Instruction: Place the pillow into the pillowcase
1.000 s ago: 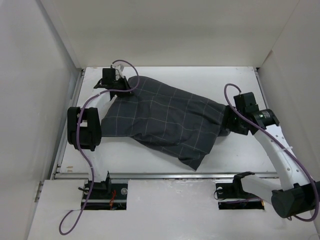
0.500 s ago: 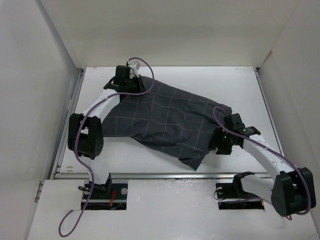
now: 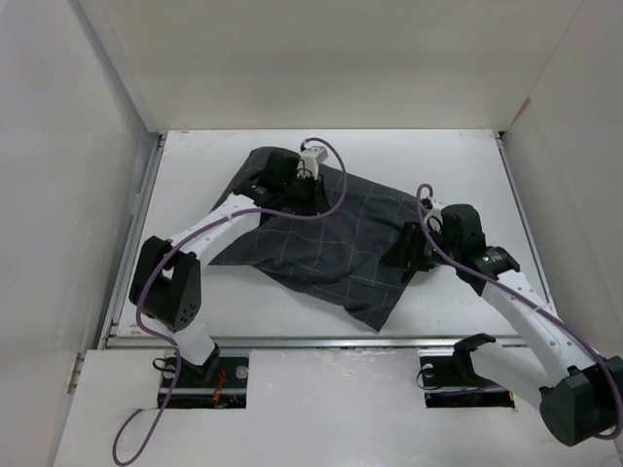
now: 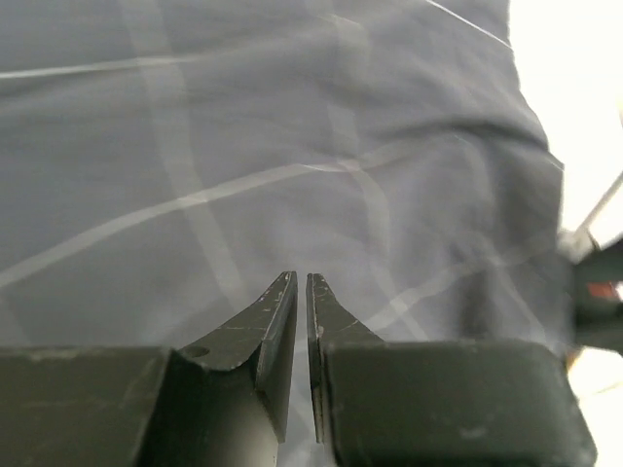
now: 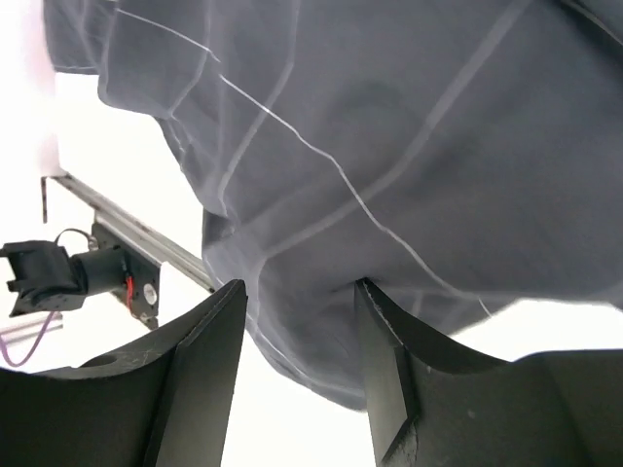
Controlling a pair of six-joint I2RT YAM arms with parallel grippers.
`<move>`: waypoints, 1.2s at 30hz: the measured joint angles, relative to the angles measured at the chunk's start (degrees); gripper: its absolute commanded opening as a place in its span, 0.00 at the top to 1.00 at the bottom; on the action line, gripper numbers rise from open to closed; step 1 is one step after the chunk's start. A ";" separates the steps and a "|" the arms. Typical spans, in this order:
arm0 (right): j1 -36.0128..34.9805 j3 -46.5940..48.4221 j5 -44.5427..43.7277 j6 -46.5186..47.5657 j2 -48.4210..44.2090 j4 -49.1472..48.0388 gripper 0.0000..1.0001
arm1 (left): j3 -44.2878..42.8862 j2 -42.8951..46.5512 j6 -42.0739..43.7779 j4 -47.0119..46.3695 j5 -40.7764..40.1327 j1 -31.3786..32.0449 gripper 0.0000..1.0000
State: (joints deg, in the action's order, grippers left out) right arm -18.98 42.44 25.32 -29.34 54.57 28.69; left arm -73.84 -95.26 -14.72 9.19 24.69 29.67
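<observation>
The dark checked pillowcase (image 3: 331,243) lies bulging across the middle of the table. The pillow itself does not show in any view. My left gripper (image 3: 292,195) hovers over the far upper part of the case. In the left wrist view its jaws (image 4: 300,277) are shut, with only a sliver between them and nothing in it, and checked fabric (image 4: 292,146) lies just beyond. My right gripper (image 3: 407,255) is at the case's right edge. In the right wrist view it stands open (image 5: 300,284), a hanging fold of the pillowcase (image 5: 389,126) lies between its fingers, and the right fingertip (image 5: 375,297) presses into the cloth.
White walls close the table in at the left, back and right. A metal rail (image 3: 321,341) runs along the front edge, with the arm bases in front of it. The rail (image 5: 127,238) and a small black unit (image 5: 49,277) show low in the right wrist view. Purple cables trail from both arms.
My left gripper moved right from the case's far-left corner to over its upper middle. My right arm swung in to the case's right edge and its jaws narrowed. The case bunched inward.
</observation>
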 measured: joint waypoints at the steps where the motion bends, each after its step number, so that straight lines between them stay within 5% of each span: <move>1: -0.28 0.00 0.72 0.09 0.90 -1.22 0.46 | 0.02 0.46 0.22 0.24 0.59 1.25 0.92; 5: -1.49 0.20 1.77 0.52 8.24 -6.10 0.48 | 1.62 3.87 0.33 0.48 2.64 5.95 0.88; 8: -2.16 1.53 -0.20 1.51 11.89 -4.90 0.48 | 3.54 6.84 0.39 0.68 4.57 8.02 0.74; 11: -2.08 4.31 -5.57 1.90 9.73 -0.63 0.39 | 3.93 8.07 1.42 2.43 4.35 11.37 0.68; 17: 6.93 12.04 -21.09 -1.88 0.50 8.81 0.17 | -0.28 5.97 4.92 8.81 -4.26 26.38 0.58; 28: 14.10 12.90 -33.33 -4.44 2.36 18.45 0.15 | -11.85 -7.78 7.76 13.18 -21.31 41.18 0.50; 32: 14.12 12.22 -33.35 -4.61 0.96 18.73 0.15 | -13.16 -13.88 6.80 13.64 -26.93 41.38 0.76; 33: 14.12 11.87 -33.03 -4.59 0.28 18.84 0.15 | -13.35 -15.30 6.51 13.90 -28.59 41.24 0.95; 36: 14.12 10.88 -31.36 -4.35 -1.75 19.06 0.16 | -15.02 -18.71 5.29 15.43 -34.51 41.09 1.00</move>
State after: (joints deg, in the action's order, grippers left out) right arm -4.86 53.32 -6.04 -33.69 52.82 47.75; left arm -88.86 -113.97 -9.43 24.62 -9.82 70.76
